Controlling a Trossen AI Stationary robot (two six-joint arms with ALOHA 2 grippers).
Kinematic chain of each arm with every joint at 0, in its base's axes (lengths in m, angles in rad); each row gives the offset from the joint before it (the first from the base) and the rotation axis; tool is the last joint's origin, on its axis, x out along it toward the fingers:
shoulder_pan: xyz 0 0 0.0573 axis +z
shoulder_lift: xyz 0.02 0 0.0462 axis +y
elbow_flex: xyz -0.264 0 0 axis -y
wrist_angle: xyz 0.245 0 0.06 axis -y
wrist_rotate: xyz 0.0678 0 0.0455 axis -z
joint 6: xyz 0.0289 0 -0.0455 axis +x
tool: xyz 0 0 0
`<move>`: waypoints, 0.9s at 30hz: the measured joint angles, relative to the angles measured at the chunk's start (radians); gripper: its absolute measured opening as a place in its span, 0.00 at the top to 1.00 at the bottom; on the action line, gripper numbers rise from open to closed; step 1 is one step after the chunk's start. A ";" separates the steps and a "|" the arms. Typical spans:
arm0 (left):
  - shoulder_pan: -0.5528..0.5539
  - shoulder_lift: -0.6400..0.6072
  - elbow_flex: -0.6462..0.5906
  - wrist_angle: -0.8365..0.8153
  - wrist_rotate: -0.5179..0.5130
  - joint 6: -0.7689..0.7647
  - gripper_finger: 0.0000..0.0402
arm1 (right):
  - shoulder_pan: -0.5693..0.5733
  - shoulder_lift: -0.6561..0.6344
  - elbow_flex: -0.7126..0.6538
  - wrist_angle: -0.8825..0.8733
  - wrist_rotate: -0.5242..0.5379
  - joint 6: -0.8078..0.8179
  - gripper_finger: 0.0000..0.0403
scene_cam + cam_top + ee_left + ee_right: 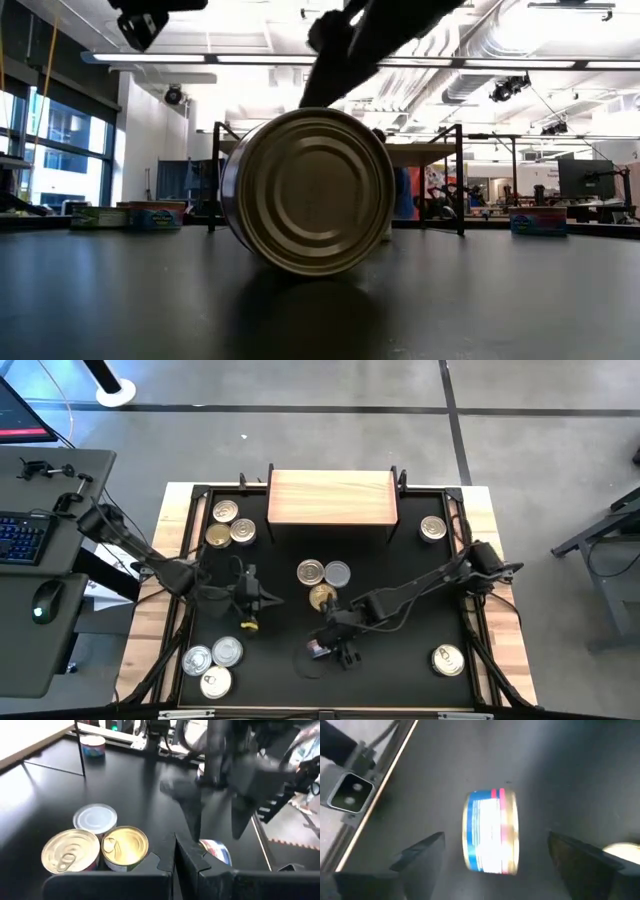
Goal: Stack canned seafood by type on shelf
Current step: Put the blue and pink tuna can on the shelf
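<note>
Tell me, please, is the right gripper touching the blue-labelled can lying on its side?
Apart. The right wrist view shows the right gripper open, with dark tabletop visible between each finger and the blue-labelled can on both sides.

The room had a grey floor [330, 385] crossed by dark lines. A side desk [40, 540] carried a keyboard [22, 538] and mouse [42, 600]. Long ceiling lights [190, 58] glowed overhead, beside tall windows [55, 150].

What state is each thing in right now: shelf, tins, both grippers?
Shelf: bare, no tins on it.
Tin on its edge: tipped on its side on the black table, between the open fingers, not gripped.
Other tins: upright in groups on the table.
Right gripper: open, above the tipped tin.
Left gripper: shut, holding nothing.
</note>
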State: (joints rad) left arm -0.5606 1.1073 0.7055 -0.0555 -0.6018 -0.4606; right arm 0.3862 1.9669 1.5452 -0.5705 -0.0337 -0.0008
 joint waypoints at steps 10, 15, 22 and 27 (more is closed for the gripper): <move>0.000 -0.040 0.000 0.001 -0.017 0.028 1.00 | 0.000 0.078 0.012 -0.032 0.014 -0.004 0.12; 0.012 -0.040 0.000 0.030 -0.017 0.030 1.00 | 0.004 0.104 0.012 -0.032 0.056 0.000 0.19; 0.056 -0.086 0.000 0.172 0.017 -0.136 1.00 | 0.007 0.078 0.011 -0.040 0.105 0.000 0.54; 0.095 -0.206 0.000 0.190 0.045 -0.115 1.00 | -0.001 -0.040 0.011 -0.112 0.189 -0.015 0.58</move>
State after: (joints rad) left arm -0.4655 0.9011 0.7055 0.1340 -0.5564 -0.5754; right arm 0.3854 1.9265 1.5566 -0.6820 0.1552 -0.0156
